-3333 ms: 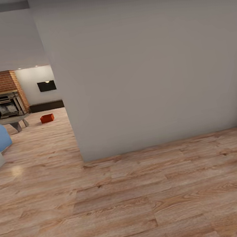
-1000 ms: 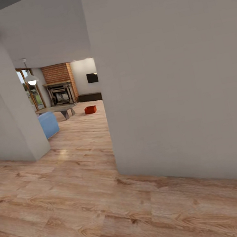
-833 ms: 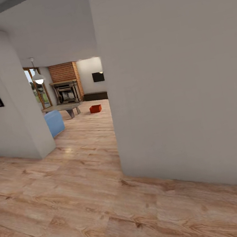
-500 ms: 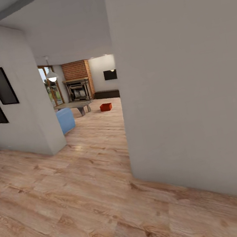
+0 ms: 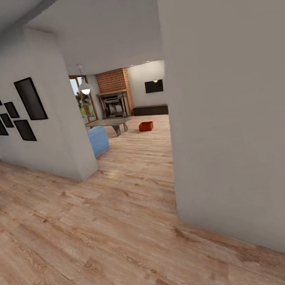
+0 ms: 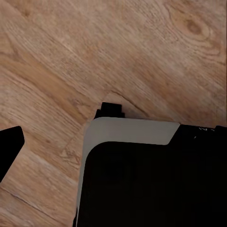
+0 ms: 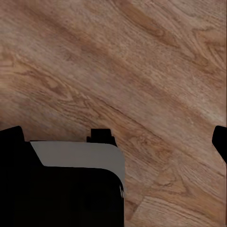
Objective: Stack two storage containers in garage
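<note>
One red-orange storage container (image 5: 146,126) sits on the wood-plank floor of the living room, far ahead through the opening, beside the low grey table (image 5: 107,122) and in front of the brick fireplace (image 5: 113,88). It is many steps away from me. In the left wrist view one dark fingertip (image 6: 8,149) of my left gripper (image 6: 113,146) shows at the picture's edge above the planks. My right gripper (image 7: 113,137) has its fingertips (image 7: 220,141) far apart with nothing between them. Both hang over my own base (image 6: 142,184).
A big white wall (image 5: 241,120) stands close on my right, its corner jutting into the path. On the left, a wall corner (image 5: 76,126) with dark picture frames (image 5: 29,99) narrows the passage. A blue seat (image 5: 98,140) stands just past it. A dark low cabinet (image 5: 151,110) lines the far wall.
The whole head view has swung to the left, so the opening and the container now sit further right in the picture and the framed wall has come into sight. Nothing in the room moved.
</note>
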{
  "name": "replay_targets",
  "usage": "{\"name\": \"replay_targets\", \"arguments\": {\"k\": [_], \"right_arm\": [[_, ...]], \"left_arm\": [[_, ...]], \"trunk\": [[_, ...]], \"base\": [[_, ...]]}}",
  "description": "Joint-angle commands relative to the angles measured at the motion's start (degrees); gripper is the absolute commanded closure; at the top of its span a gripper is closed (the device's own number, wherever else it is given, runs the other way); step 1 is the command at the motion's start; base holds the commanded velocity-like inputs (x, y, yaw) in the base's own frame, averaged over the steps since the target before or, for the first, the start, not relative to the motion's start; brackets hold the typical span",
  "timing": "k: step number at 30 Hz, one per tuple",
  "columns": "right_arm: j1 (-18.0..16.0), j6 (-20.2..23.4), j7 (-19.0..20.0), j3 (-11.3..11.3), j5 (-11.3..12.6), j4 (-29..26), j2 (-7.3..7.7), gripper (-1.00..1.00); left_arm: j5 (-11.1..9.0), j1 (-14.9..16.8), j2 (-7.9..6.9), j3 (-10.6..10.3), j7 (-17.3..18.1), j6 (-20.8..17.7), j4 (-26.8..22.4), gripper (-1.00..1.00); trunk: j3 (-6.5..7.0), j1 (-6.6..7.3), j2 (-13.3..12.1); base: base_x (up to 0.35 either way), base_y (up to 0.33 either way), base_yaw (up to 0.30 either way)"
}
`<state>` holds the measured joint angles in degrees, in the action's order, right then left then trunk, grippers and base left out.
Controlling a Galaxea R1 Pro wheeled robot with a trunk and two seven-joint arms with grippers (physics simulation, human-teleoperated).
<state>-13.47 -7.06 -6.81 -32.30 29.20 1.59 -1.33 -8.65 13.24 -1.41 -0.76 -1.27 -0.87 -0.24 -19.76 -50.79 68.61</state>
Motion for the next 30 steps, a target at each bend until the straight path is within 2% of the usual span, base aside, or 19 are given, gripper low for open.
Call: {"name": "replay_targets", "arguments": {"k": [1,30], "right_arm": [[-0.1,-0.3,0.0,-0.5,0.5,0.2,-0.06,-1.00],[-0.1,-0.3,0.0,-0.5,0.5,0.2,-0.01,-1.00]], "left_arm": [[-0.5,0.0,0.01,-0.1,-0.1,-0.1,0.0,-1.00],[-0.5,0.0,0.01,-0.1,-0.1,-0.1,0.0,-1.00]], "trunk": [[-0.06,-0.03,0.0],[-0.06,-0.03,0.0]], "base": [[0.322,0.000,0.270],[0.322,0.000,0.268]]}}
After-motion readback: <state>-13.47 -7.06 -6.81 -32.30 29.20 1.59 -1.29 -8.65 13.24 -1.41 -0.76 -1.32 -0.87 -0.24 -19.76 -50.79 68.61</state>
